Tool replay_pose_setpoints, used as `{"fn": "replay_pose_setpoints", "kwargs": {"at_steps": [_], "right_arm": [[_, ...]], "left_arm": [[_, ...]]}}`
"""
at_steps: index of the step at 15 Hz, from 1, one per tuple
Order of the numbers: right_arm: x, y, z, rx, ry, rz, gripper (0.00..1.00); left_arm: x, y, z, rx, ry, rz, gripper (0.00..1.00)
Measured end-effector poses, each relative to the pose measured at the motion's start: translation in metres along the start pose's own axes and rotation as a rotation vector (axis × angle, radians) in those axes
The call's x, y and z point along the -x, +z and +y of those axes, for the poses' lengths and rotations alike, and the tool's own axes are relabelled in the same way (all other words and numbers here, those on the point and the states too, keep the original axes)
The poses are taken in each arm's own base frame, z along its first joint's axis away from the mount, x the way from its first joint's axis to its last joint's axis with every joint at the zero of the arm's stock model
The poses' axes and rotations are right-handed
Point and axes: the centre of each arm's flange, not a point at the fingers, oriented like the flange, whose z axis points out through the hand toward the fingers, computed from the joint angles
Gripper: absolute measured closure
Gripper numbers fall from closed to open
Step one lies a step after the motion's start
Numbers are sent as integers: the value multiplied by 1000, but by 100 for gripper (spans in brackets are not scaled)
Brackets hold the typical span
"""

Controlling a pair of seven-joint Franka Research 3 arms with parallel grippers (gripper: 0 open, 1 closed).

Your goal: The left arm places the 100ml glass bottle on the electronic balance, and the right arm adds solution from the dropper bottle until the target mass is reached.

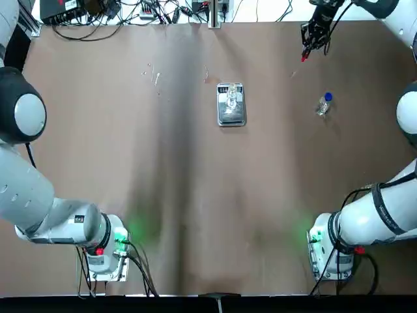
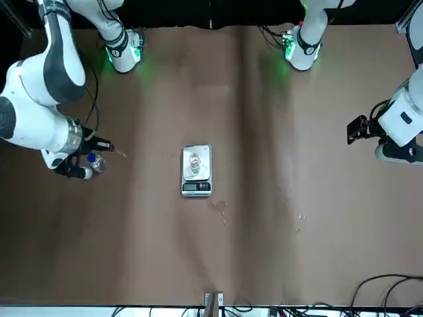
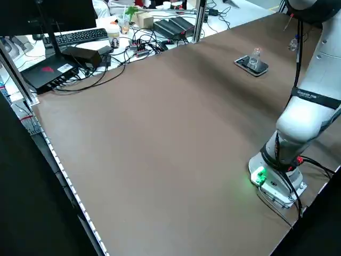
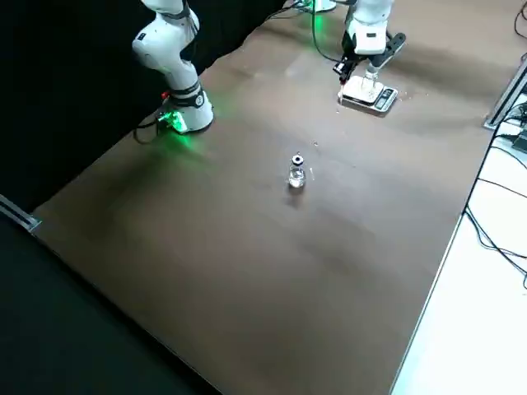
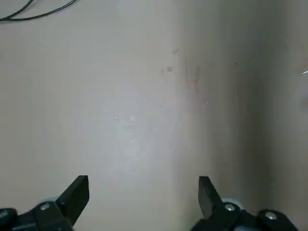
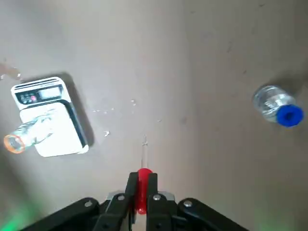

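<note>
While the right claw [image 6: 143,195] grips the red dropper [image 6: 143,185], overhead blurs it

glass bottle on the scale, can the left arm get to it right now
Probably yes: the left tool is open and empty, with nothing seen between it and the glass bottle. The right tool, gripping the red dropper, is off to the other side.

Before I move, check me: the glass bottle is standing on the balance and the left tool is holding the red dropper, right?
Not the left: the right wrist view shows the right tool, over the table's right side, gripping the red dropper. The left tool, over the left side, is open and empty. The glass bottle is indeed standing on the balance.
</note>
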Motion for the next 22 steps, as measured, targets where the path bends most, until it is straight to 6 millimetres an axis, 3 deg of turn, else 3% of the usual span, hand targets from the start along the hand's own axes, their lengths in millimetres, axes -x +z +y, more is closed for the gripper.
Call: {"fn": "replay_pose_setpoints", "kwargs": {"at_steps": [3,11,19,22], "right_arm": [[9,2,-28,-59,19,-22,89],[28,7,-73,-98,15,-41,89],[46,3,-130,-160,49,28,89],[46,0,-142,-192,58,67,89]], "left_arm": [[0,1,-1,0,-1,-1,0],[1,2,-2,0,-3,-10,0],[1,4,-2,0,-3,-17,0],[1,4,-2,0,-5,-17,0]]}}
